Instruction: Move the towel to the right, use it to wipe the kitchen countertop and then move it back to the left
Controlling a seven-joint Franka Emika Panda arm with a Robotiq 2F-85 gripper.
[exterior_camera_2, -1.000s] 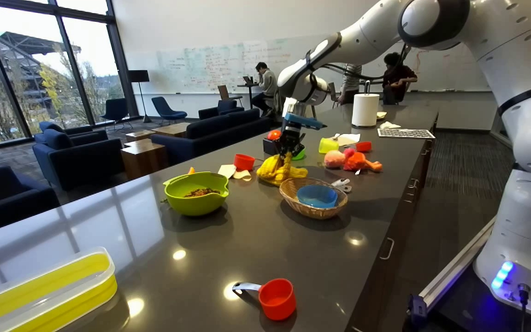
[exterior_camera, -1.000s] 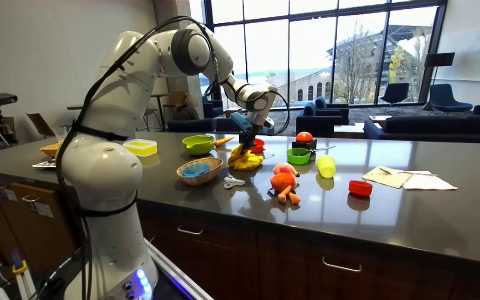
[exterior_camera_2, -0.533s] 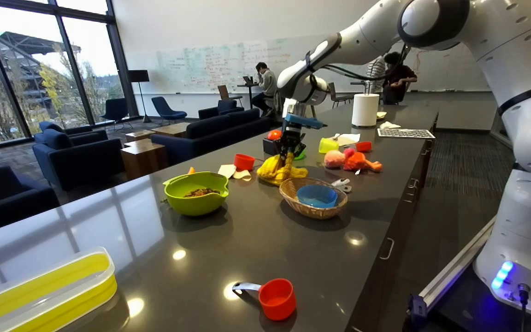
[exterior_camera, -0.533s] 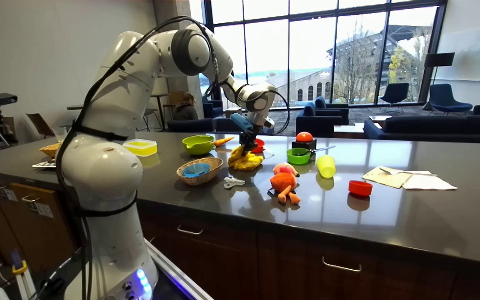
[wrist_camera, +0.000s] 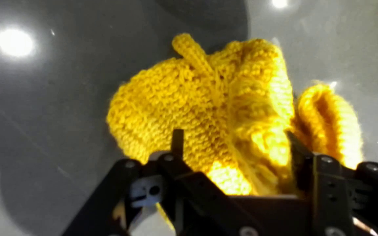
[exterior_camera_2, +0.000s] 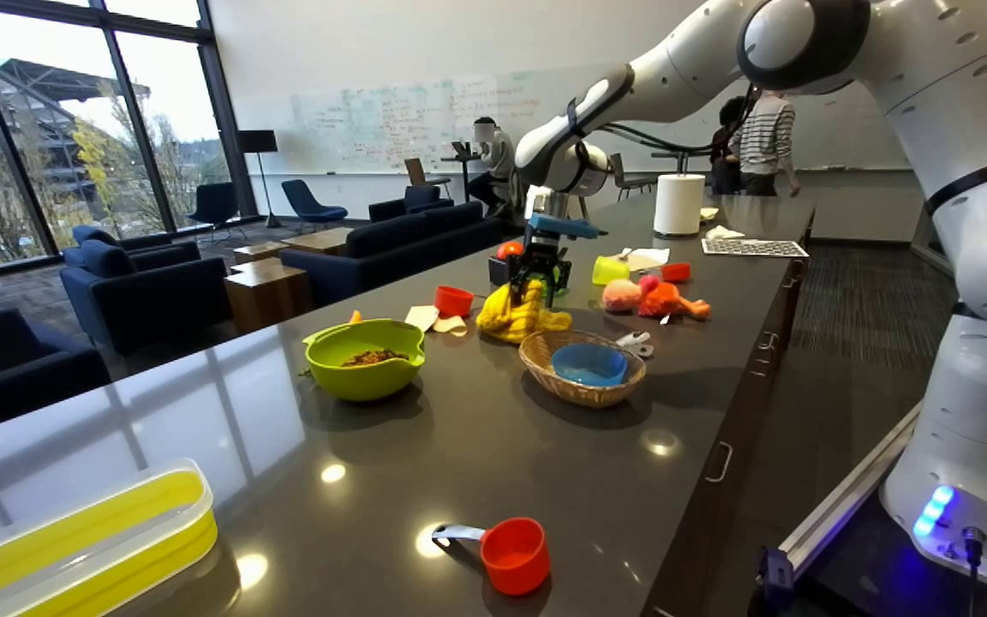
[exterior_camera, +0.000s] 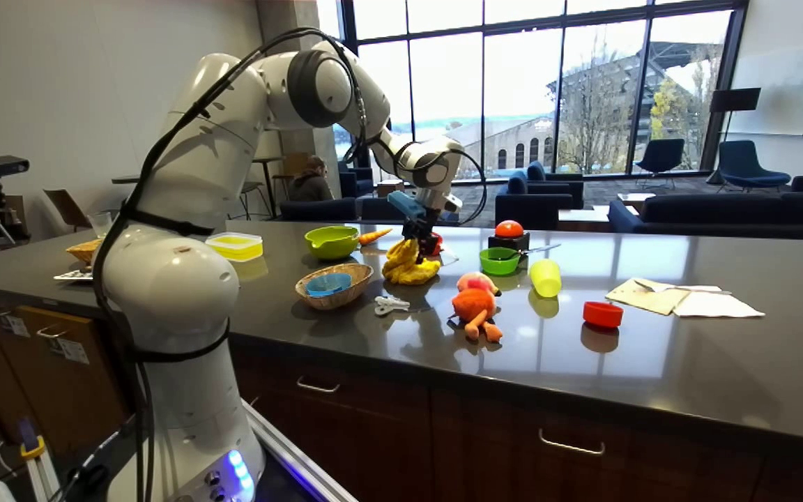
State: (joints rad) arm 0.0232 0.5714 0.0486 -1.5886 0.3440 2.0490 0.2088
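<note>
The towel [wrist_camera: 176,98], a bunched yellow knit cloth, rests in a heap on the dark glossy kitchen countertop [exterior_camera: 548,369]. It shows in both exterior views, beside the wicker basket. My gripper [wrist_camera: 233,132] points down at the towel, its two fingers spread wide. In the wrist view a raised fold stands between the fingers, close to the right-hand finger [wrist_camera: 300,157], with a clear gap to the left-hand one [wrist_camera: 177,142]. In an exterior view the fingertips of the gripper [exterior_camera_2: 538,298] reach down at the towel's upper part. Whether a finger still touches cloth I cannot tell.
Near the towel lie a wicker basket [exterior_camera_2: 536,364] with a blue bowl [exterior_camera_2: 589,365], a white clip [exterior_camera: 391,305], an orange plush toy [exterior_camera: 475,305] and a red cup [exterior_camera_2: 454,301]. A green bowl [exterior_camera_2: 365,368], green dish [exterior_camera: 499,261] and yellow-green cup [exterior_camera: 546,279] stand farther off.
The fingers were together on the towel's top and have now spread apart, letting go of the pinched fold. The arm has hardly moved; the towel stays in place.
</note>
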